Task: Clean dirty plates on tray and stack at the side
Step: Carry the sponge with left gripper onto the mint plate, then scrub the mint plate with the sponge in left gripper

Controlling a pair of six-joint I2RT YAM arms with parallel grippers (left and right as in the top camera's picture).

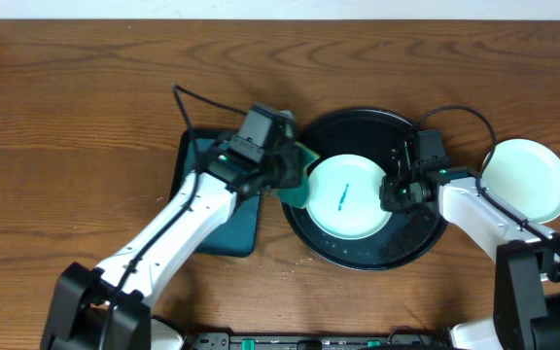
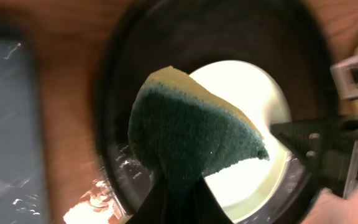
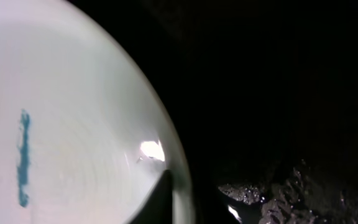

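Here, at the left rim of the large round glossy black tray (image 1: 358,124), the left gripper (image 2: 180,196) is clamped on a green-and-yellow scouring sponge (image 2: 191,134) poised over the edge of the pale mint round shallow plate (image 1: 350,194) at the tray's centre, its blue smear (image 3: 23,158) unwiped, while the right gripper (image 1: 397,187) appears pinched on that plate's right rim. Farther out, a second pale mint plate (image 1: 525,180) rests on the wooden table (image 1: 86,97) just right of the tray, and a dark teal rectangular tray (image 1: 194,160) lies just left. Risk: a shallow pinch would let sponge pressure skid or tip the plate.
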